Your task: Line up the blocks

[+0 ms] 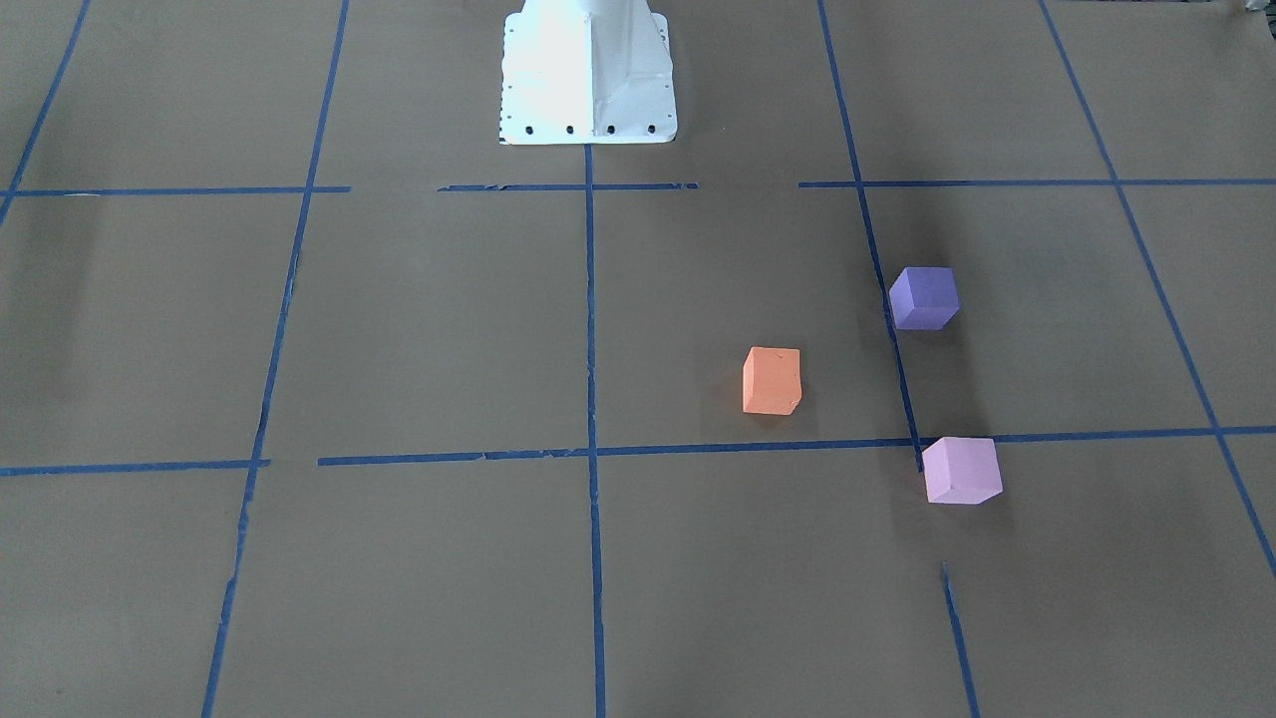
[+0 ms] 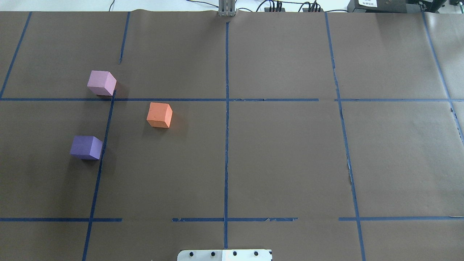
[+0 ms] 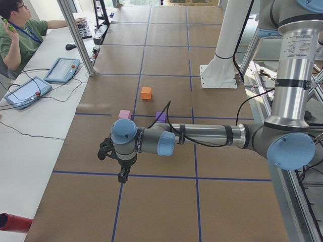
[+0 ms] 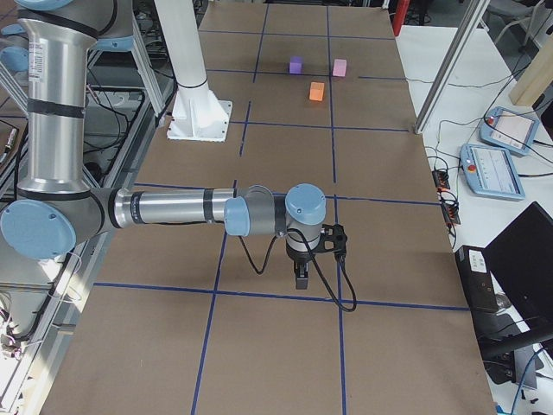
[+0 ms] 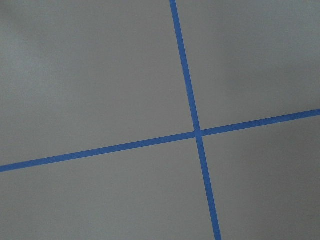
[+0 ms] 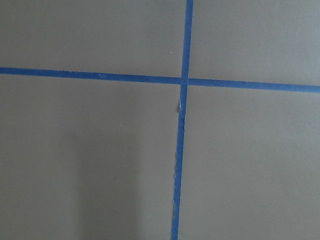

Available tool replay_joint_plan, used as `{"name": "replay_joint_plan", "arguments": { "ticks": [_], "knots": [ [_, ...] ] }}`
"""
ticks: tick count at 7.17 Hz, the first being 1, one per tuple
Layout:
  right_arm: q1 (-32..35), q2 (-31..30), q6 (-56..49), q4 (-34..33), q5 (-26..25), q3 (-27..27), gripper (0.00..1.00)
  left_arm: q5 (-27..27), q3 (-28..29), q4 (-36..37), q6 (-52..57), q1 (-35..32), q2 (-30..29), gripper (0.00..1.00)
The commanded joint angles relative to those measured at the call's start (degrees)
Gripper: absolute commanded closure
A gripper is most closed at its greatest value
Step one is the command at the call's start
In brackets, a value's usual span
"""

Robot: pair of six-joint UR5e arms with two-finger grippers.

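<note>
As you count from overhead, you get three blocks, one per colour: orange block (image 2: 158, 115), violet-blue block (image 2: 86, 147), pink-lilac block (image 2: 102, 83). All three sit on the robot's left half of the table (image 2: 290, 163), apart from each other and none touching, in a loose triangle, not a row. The pink-lilac block is farthest from the base plate (image 2: 224, 255), at a crossing of the tape lines (image 2: 226, 145). The violet-blue block is nearest the base, just beside the same line. The orange block lies on the other side of that line, toward the table's centre.

There are two arms and two grippers. The left gripper (image 3: 122, 176) and right gripper (image 4: 300, 278) point down over the paper near opposite table ends, well apart from the blocks. You see them only in the side views, so I cannot tell how either pair of jaws stands. Each wrist camera shows just a tape crossing. One operator (image 3: 20, 35) sits at the side desk, cut off by the frame edge.
</note>
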Motion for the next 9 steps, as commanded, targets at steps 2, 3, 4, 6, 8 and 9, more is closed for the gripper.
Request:
{"name": "replay_joint_plan", "arguments": {
  "ticks": [2,3,4,6,8,9],
  "knots": [
    [0.0,0.0,0.0,0.0,0.0,0.0,0.0,-0.37,-0.82,-2.7,0.04,2.61,-0.35,0.0],
    [0.0,0.0,0.0,0.0,0.0,0.0,0.0,-2.11,-1.35,-4.38,-0.05,8.12,-1.57,0.0],
    [0.0,0.0,0.0,0.0,0.0,0.0,0.0,-2.3,-1.62,-5.44,-0.06,11.91,-5.93,0.0],
    [0.0,0.0,0.0,0.0,0.0,0.0,0.0,-3.36,-8.34,-5.53,-25.33,20.87,-9.66,0.0],
    [0.0,0.0,0.0,0.0,0.0,0.0,0.0,2.48,-8.75,-6.59,-51.54,33.42,-20.85,0.0],
    [0.0,0.0,0.0,0.0,0.0,0.0,0.0,8.97,-7.78,-6.77,-60.87,40.88,-24.57,0.0]
  ]
}}
